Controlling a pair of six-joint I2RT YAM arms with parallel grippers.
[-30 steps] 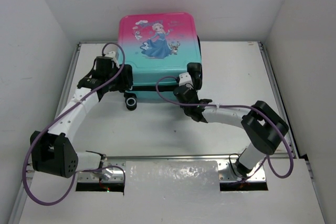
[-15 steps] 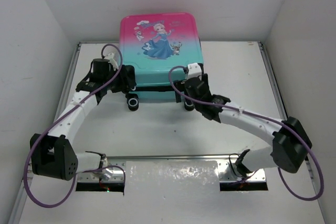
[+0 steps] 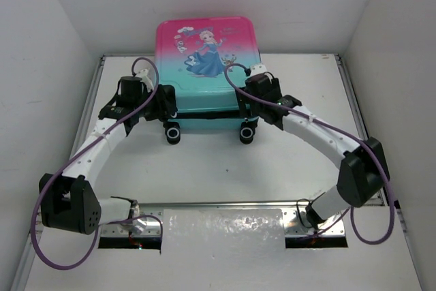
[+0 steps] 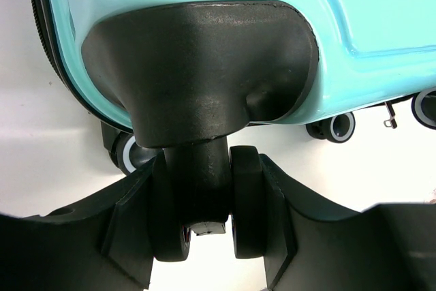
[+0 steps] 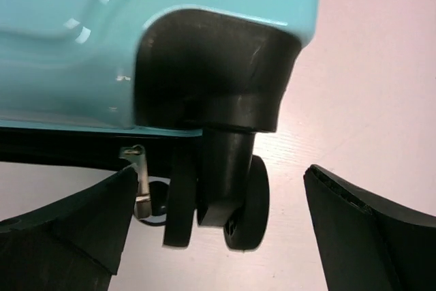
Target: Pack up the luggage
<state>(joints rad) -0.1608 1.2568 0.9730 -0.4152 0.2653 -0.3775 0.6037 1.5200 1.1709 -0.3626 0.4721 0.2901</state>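
The luggage (image 3: 204, 59) lies shut on the table with its pink-to-teal printed face up and its wheels toward the arms. My left gripper (image 3: 163, 103) is at its near-left corner. In the left wrist view the gripper (image 4: 204, 195) is shut on the black twin wheel (image 4: 245, 199) under the corner housing (image 4: 204, 66). At the near-right corner is my right gripper (image 3: 249, 102). It stands open (image 5: 218, 195), with the right corner wheel (image 5: 248, 202) loose between its fingers (image 5: 368, 223), touching neither. A metal zipper pull (image 5: 139, 182) hangs by the left finger.
Two lower wheels (image 3: 171, 132) (image 3: 246, 133) rest on the white table in front of the case. White walls close in on three sides. A metal rail (image 3: 225, 204) and a silver plate (image 3: 225, 228) run along the near edge between the arm bases.
My right arm has swung from in front of the case up to its near-right wheel corner, and its jaws have opened wide. The left arm and the luggage have stayed still.
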